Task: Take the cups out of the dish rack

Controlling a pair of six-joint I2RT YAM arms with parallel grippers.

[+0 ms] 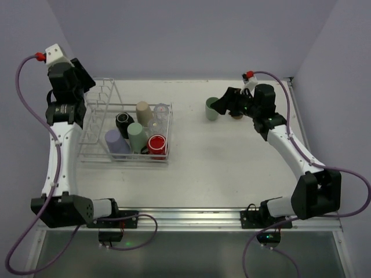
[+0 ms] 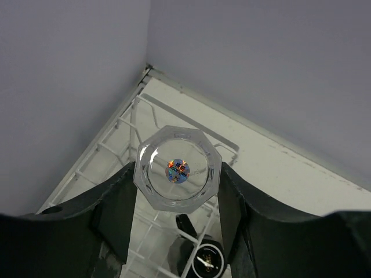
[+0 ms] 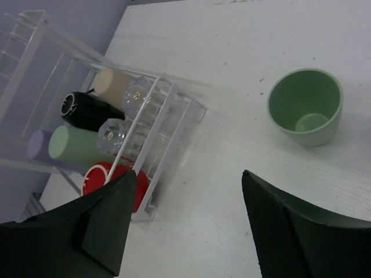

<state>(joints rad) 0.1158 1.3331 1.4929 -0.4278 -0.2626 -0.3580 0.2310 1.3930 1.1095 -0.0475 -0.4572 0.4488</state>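
My left gripper is lifted high over the dish rack at the far left, shut on a clear octagonal cup whose base with a round sticker faces the camera. In the rack's basket lie a black cup, a beige cup, two clear cups, a mint green cup, a lavender cup and a red cup. My right gripper stands open over bare table. A pale green cup stands upright on the table just beyond it.
The rack's tall prongs rise at its far left end, right under my left arm. A small brown thing sits on the table, partly hidden by my right wrist. Walls close the table at the back and both sides.
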